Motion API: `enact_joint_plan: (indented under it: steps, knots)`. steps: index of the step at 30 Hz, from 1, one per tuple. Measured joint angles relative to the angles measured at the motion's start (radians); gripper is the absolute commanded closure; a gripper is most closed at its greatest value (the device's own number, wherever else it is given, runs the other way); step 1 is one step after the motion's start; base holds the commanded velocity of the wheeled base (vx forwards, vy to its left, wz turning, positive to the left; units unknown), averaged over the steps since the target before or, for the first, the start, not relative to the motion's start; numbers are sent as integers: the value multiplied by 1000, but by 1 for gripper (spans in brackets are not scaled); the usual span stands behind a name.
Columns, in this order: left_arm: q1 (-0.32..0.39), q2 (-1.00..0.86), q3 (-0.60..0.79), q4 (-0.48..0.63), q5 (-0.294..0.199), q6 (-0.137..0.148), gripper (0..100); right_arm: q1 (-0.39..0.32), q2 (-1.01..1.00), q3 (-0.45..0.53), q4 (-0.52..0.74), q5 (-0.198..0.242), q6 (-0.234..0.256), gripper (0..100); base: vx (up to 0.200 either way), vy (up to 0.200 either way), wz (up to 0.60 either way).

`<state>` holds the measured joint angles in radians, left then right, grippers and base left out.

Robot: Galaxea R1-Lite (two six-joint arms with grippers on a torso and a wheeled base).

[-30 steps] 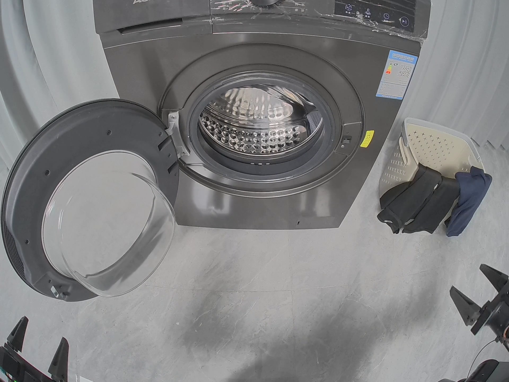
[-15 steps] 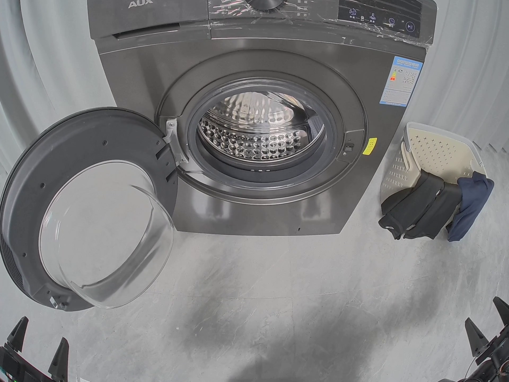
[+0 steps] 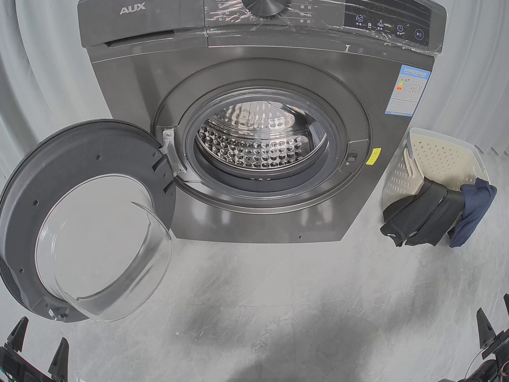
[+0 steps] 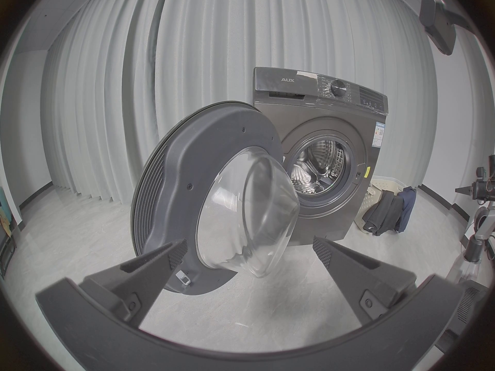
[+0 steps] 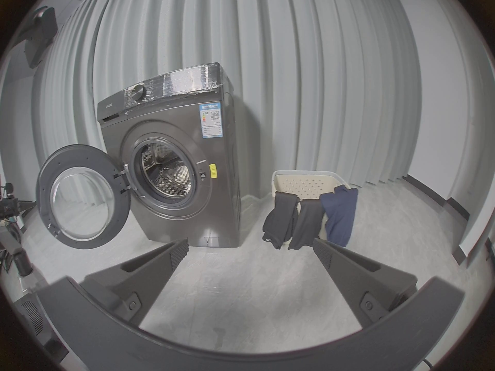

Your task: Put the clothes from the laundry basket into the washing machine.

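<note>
Washing machine [image 3: 132, 91], grey front-loader; door [image 3: 79, 149] swung wide toward my left, perforated steel drum [image 3: 254, 147] in view through opening. Laundry basket [image 3: 448, 155] on floor just right of machine; two black garments [image 3: 424, 218] and navy garment [image 3: 474, 208] draped over its front rim. My left gripper [image 4: 248, 243] low before door, fingers spread wide, unloaded. My right gripper [image 5: 250, 243] low, well apart from basket, likewise wide, unloaded.

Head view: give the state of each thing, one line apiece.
Grey round washing-machine door: swung open.
Steel drum: no clothes seen inside.
White perforated plastic laundry basket: dark clothes draped over its front rim.
Left pincer: open, empty.
Right pincer: open, empty.
</note>
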<state>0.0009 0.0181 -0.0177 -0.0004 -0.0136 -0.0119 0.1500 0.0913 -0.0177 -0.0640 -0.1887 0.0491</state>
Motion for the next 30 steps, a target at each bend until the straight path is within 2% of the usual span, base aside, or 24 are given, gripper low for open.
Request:
enact_joint_plan:
  steps: [2,4,7,10,13,21,30]
  knots:
    - [0,0,0,0,0,0,0,-16,-1,0,0,-7,3,0,0,0,0]
    - [0,0,0,0,0,0,0,-38,-3,0,0,5,1,0,0,0,0]
    - [0,0,0,-1,0,0,0,-73,-8,0,0,67,-7,0,0,-67,0]
    - [0,0,0,0,1,0,0,-102,-28,0,42,168,-25,0,0,-200,0]
    - [0,0,0,0,1,0,0,-125,-50,0,79,218,-34,0,0,-200,0]
    - [0,0,0,-1,1,-1,0,-147,-73,0,66,207,-42,0,0,-200,0]
    - [-1,0,0,0,0,-2,0,-148,-79,0,65,208,-43,0,0,0,0]
